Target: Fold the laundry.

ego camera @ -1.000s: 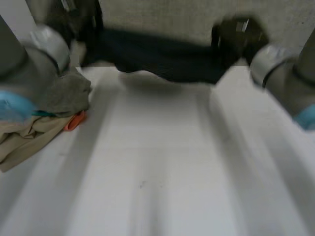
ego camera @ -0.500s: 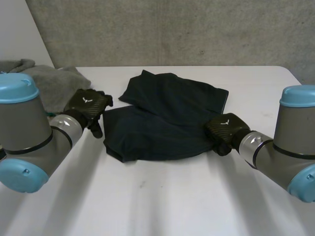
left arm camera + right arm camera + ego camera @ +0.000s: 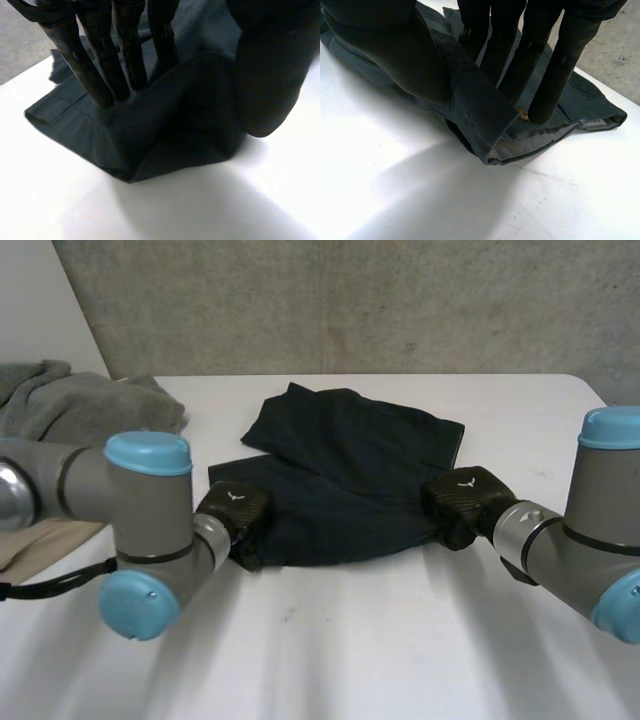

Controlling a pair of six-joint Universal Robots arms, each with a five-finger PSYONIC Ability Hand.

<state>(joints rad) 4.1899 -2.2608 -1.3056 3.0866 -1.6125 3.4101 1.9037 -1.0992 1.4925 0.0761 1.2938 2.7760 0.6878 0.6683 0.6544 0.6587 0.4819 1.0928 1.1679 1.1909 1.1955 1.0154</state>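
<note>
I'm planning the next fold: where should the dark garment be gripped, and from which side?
By its two near corners, from the near side: the dark garment lies flat, and its near edge lifts into folds there. The left hand and right hand pinch those corners.

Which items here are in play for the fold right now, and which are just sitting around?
In play: dark garment; left hand pinching its near left corner; right hand pinching its near right corner.
Lying about: grey cloth pile and beige cloth, both at the left side of the table.
</note>
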